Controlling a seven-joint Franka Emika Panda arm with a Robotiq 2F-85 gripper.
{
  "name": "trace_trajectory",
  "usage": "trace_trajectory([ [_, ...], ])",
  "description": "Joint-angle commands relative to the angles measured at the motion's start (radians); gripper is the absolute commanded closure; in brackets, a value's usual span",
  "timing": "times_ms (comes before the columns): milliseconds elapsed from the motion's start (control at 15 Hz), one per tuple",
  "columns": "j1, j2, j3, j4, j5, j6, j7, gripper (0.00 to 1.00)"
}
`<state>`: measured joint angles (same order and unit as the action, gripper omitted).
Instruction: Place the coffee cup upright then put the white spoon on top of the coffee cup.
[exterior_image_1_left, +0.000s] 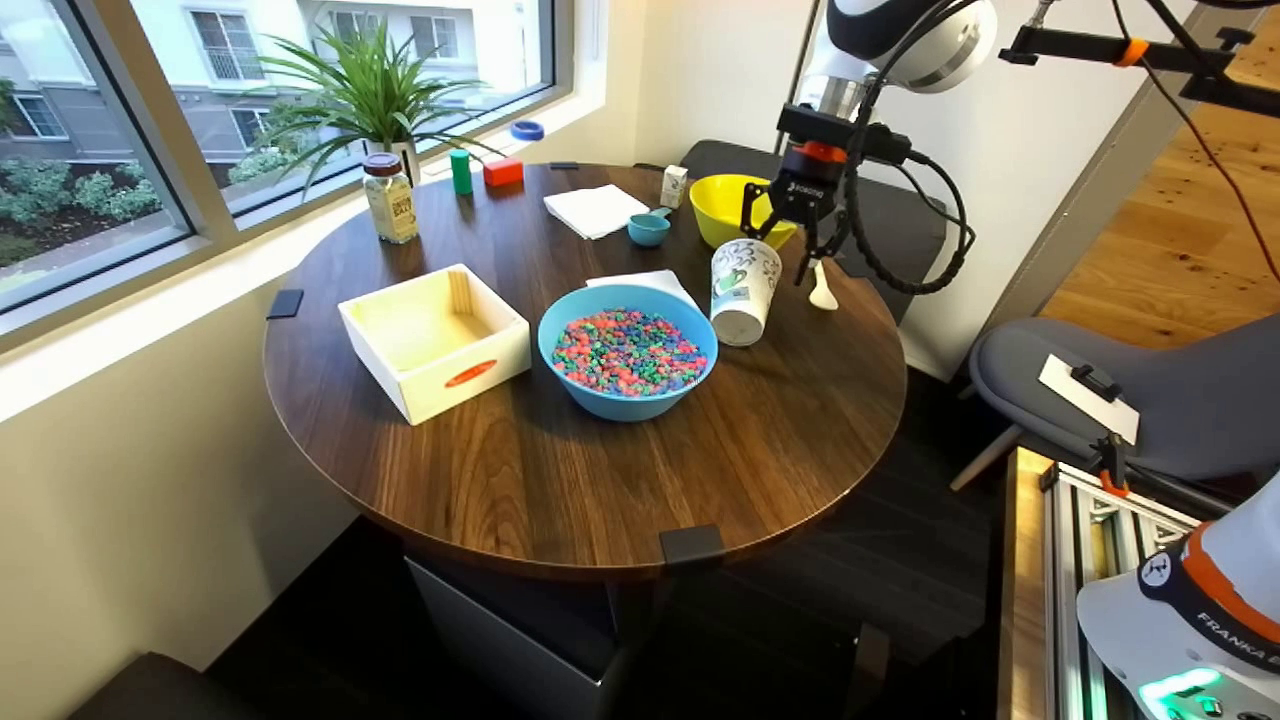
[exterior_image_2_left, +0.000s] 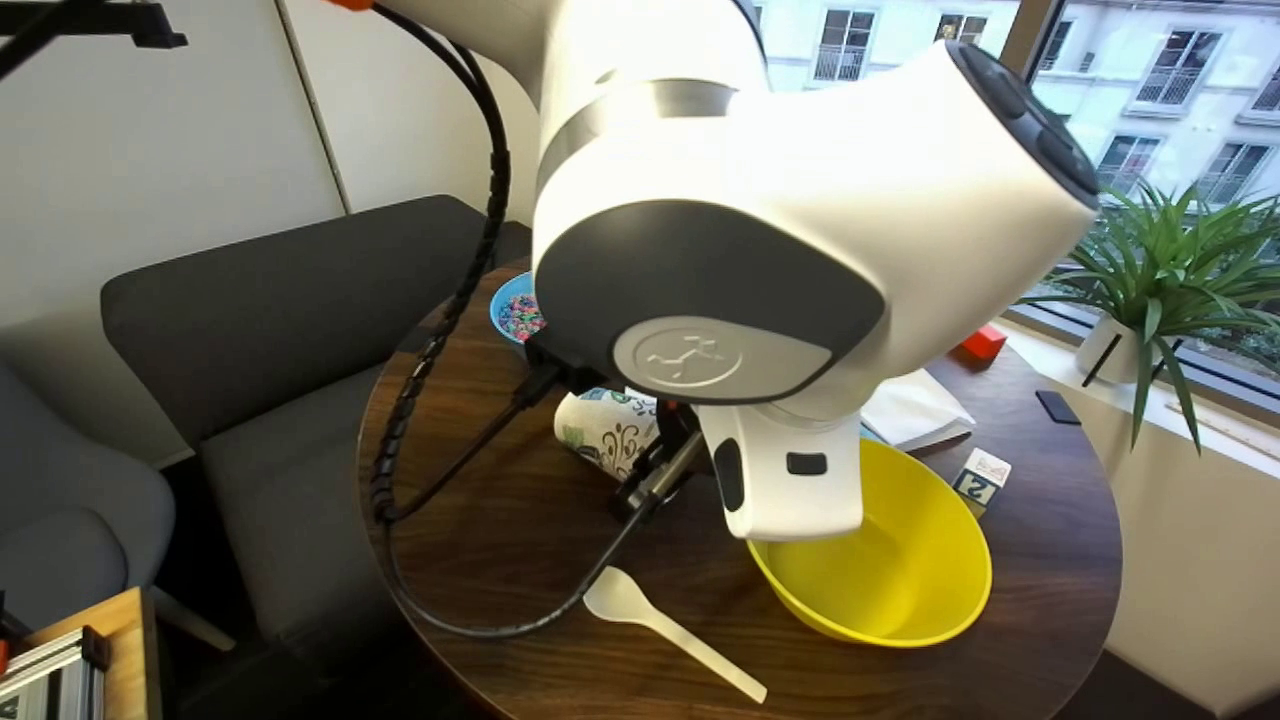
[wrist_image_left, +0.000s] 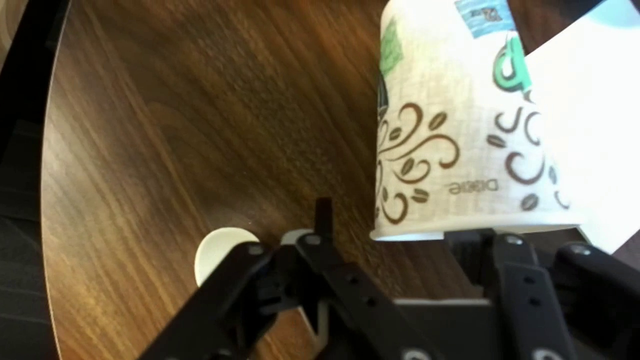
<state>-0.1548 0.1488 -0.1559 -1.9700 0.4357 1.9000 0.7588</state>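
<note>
Gripper (wrist_image_left: 396, 229): fingers apart. Cup (wrist_image_left: 452, 125): on its side, mouth towards gripper; could roll if one finger pushes alone. Spoon (wrist_image_left: 217, 251): near gripper; a low finger could knock it.

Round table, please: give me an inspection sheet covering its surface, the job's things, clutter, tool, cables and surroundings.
Surface: round table, dark wood grain; spills: nothing seen.
Coffee cup: on its side, not upright.
White spoon: lying on the table, apart from the cup.
Clutter: wooden box, blue bowl of small coloured pieces, yellow bowl, jar, teal measuring cup, lettered block, green cylinder, red block, white paper.
Tool: open, holding nothing, at the cup's rim end; contact unclear.
Cables: black cable hanging in a loop beside the tool; snags: nothing seen.
Surroundings: potted plant, grey chair, dark bench.
</note>
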Motion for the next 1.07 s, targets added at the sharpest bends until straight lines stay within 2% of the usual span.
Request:
trace_trajectory([
  [0, -0.001, 0.028, 0.001, 0.029, 0.03, -0.023, -0.008, 0.71],
  [267, 0.005, 0.027, 0.003, 0.031, 0.021, -0.018, -0.002, 1.0],
  [667, 0.032, -0.02, 0.012, 0.024, -0.041, -0.002, 0.02, 0.98],
  [800, 0.052, -0.058, 0.016, 0.01, -0.113, 0.015, 0.043, 0.98],
  [1000, 0.088, -0.133, 0.036, -0.025, -0.285, 0.051, 0.121, 0.98],
])
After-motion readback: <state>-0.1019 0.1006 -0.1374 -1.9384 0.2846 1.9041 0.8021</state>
